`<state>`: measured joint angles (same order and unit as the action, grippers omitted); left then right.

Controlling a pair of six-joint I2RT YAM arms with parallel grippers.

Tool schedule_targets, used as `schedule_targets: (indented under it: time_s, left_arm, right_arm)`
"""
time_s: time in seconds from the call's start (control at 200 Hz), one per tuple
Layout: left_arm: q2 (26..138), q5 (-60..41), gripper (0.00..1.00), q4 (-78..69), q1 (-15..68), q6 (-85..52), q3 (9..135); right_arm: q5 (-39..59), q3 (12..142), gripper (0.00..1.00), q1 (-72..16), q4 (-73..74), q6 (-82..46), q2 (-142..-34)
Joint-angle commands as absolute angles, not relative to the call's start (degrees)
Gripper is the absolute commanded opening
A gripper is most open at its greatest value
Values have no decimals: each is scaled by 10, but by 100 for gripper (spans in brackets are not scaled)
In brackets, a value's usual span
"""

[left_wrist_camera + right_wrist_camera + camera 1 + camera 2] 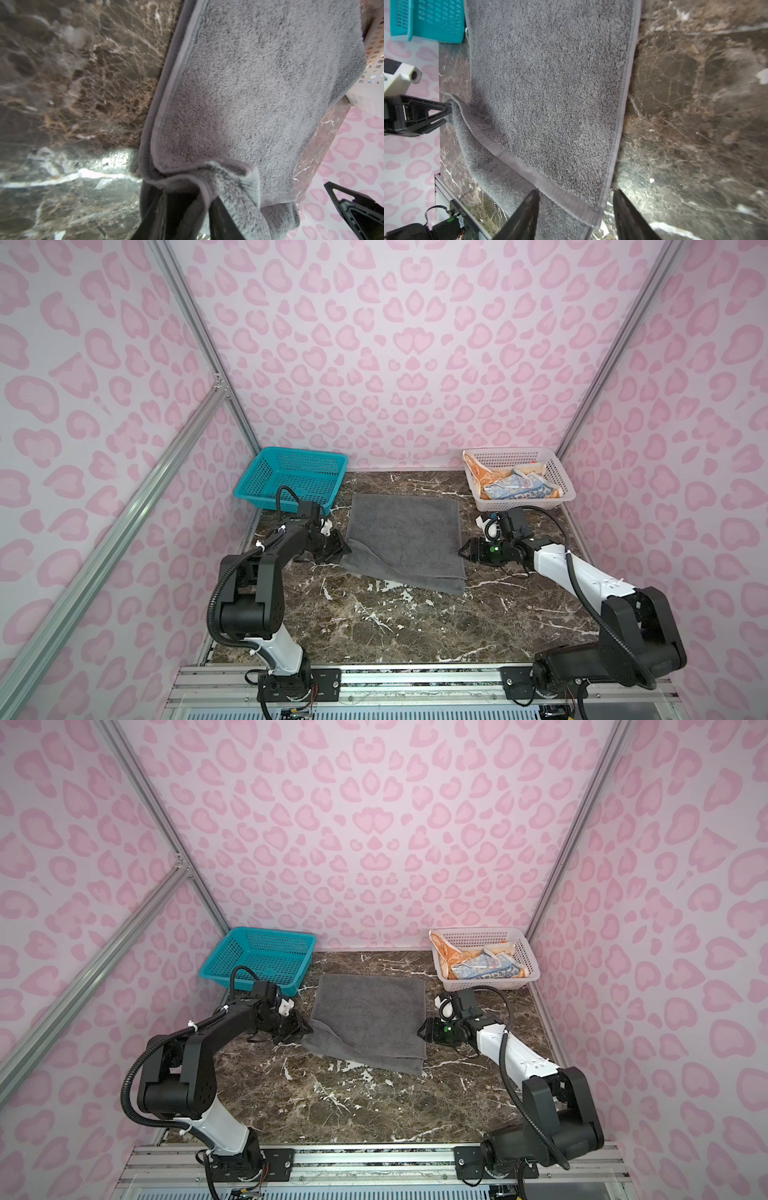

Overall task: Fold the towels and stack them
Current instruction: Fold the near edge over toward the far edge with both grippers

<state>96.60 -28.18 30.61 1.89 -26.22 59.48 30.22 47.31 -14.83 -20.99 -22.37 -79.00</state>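
Pincers flanked the grey towel [405, 543], seemingly to square its fold: right pincer [462, 551] gaped empty; left pincer [345, 549], at a corner, I couldn't tell.

place: robot test booth | evidence: pink-print walls [395, 344], aluminium frame [219, 383], marble tabletop [395, 622]

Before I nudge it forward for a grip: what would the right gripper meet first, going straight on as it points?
The dark grey towel: the right gripper, jaws open, points at its side edge, seemingly almost touching.
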Motion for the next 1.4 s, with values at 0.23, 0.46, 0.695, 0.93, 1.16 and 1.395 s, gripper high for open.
schedule_targets:
  time_s: [0.23,0.46,0.695,0.93,1.16,1.395]
  left_arm:
    - [985,-307,35,275,18,-262,580]
    - [981,-319,35,263,18,-263,561]
    - [976,-328,30,250,18,-269,550]
    - [969,-347,7,254,18,-271,557]
    - [909,-373,3,325,18,-261,593]
    - [908,-355,3,341,18,-263,575]
  right_arm:
    - [232,359,67,-249,-237,-206,-654]
    - [177,320,67,-311,-160,-218,-687]
    - [163,346,60,-328,-92,-188,-769]
    - [214,404,16,-311,-119,-178,-795]
    - [441,507,0,-211,-288,-215,-807]
    - [476,547,0,-191,-409,-252,-906]
